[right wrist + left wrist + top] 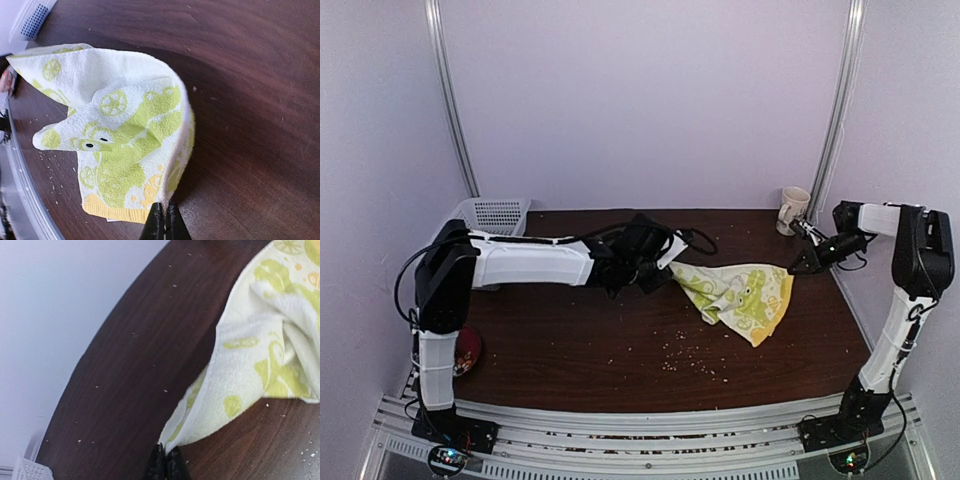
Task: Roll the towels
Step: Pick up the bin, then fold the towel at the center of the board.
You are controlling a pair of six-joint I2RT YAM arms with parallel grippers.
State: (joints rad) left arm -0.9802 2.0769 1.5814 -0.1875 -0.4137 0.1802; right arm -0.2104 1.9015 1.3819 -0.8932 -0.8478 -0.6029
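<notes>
One of the towels, pale white with a yellow-green pattern [740, 293], lies crumpled on the dark wooden table [580, 345] right of centre. My left gripper [672, 268] is shut on its left corner, the black tips pinching the white edge [167, 452]. My right gripper [792, 268] is shut on the towel's right corner, beside the yellow hem [165, 210]. The cloth [120, 145] hangs slack between the two grips and folds over itself. Its patterned face [270, 340] shows in the left wrist view. No blue towel is in view.
A white mesh basket [492, 215] stands at the back left corner. A pale mug [793, 208] sits at the back right by the metal post. A red object [467, 350] lies at the left edge behind my left arm. Crumbs [685, 358] dot the front of the table.
</notes>
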